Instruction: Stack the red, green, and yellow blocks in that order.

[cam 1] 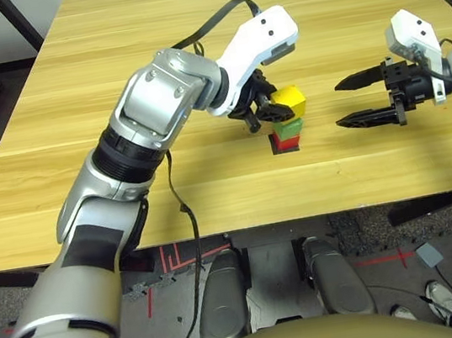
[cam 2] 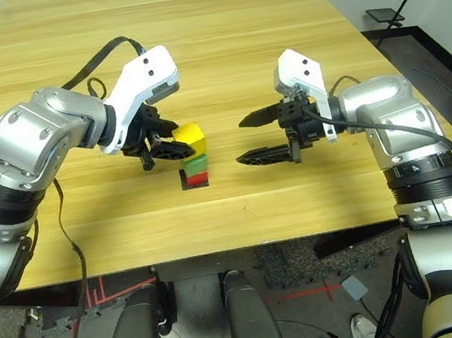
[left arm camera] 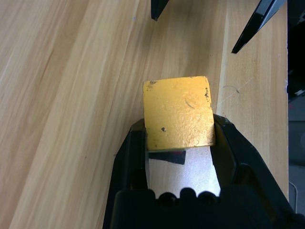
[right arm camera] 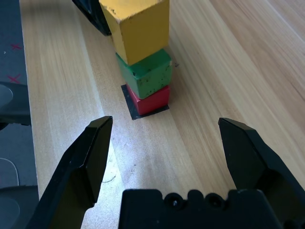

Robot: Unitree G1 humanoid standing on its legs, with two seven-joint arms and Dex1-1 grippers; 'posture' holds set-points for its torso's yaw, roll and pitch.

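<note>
- While the left gripper (left arm camera: 180, 131) is closed on the yellow block (left arm camera: 179, 113), the right gripper (right arm camera: 166, 119) stands wide open, empty.
- Yellow: scuffed faces, chipped edges, over the green; contact between them not determinable.
- Green block (right arm camera: 147, 74): dark specks, on the red.
- Red block (right arm camera: 151, 100): plain, lowest, on the black patch (right arm camera: 129, 102) on the counter (right arm camera: 200, 86).

Pale wood-grain table (cam 2: 315, 198) — black patch (right arm camera: 129, 101) lying on it, under the red block (right arm camera: 153, 101).
</note>
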